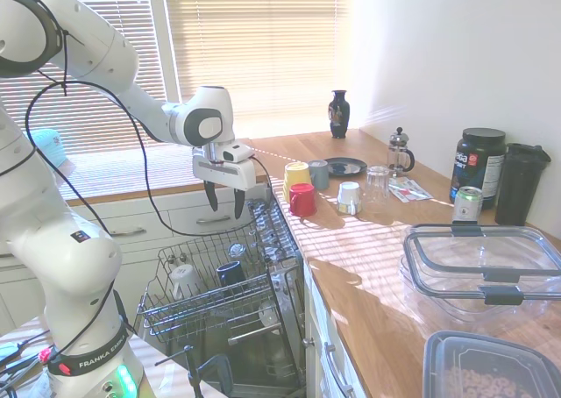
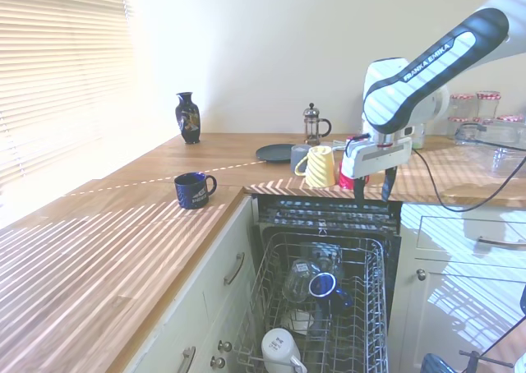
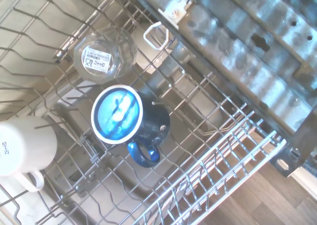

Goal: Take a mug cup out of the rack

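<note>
Resting bottom-up among the prongs of the rack [image 1: 166,315], the white mug [image 1: 184,280] lies to the left and the mug cup [image 1: 231,273] just beside it on the right. Above them hangs the gripper [image 1: 224,207], its two fingers spread apart and holding nothing, well clear of the mug cup.
</note>
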Motion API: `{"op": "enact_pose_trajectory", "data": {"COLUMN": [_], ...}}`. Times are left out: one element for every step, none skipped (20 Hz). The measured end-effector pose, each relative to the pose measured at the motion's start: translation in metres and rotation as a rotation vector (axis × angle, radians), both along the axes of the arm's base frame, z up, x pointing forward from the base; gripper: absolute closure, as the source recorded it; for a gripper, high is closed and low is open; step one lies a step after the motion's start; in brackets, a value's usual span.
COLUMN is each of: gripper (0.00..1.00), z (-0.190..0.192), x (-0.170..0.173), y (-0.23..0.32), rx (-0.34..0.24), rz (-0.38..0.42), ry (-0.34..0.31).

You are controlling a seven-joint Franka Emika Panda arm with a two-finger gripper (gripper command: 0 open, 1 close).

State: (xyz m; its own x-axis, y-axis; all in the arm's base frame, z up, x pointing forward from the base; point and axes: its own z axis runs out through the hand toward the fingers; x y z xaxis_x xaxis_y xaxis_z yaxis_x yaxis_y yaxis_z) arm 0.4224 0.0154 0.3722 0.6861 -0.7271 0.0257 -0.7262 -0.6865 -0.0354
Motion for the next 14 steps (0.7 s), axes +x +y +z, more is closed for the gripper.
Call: {"op": "enact_pose_trajectory", "data": {"gripper": [0.00,0.00,0.00,0.00,0.00,0.00,0.00,0.00,0.00,0.00,0.00,0.00,0.00,0.00], "z": [0.000,-0.001,-0.002,-0.005,-0.010,-0.016,-0.025,-0.036,-0.047,-0.059,-0.070,-0.081,-0.094,-0.108], "x": [0.000,0.000,0.000,0.000,-0.001,-0.002,-0.003,-0.004,-0.006,-0.007,-0.008,-0.008,-0.009,-0.010], "y": [0.000,0.001,0.003,0.009,0.017,0.029,0.041,0.052,0.061,0.069,0.075,0.081,0.087,0.093], "rx": [0.000,-0.001,-0.004,-0.011,-0.018,-0.029,-0.038,-0.046,-0.054,-0.064,-0.074,-0.087,-0.101,-0.113], "rz": [0.000,0.001,0.006,0.015,0.029,0.047,0.066,0.090,0.112,0.130,0.148,0.167,0.186,0.207], "ry": [0.001,0.003,0.006,0.012,0.019,0.025,0.033,0.043,0.053,0.061,0.071,0.080,0.090,0.098]}}
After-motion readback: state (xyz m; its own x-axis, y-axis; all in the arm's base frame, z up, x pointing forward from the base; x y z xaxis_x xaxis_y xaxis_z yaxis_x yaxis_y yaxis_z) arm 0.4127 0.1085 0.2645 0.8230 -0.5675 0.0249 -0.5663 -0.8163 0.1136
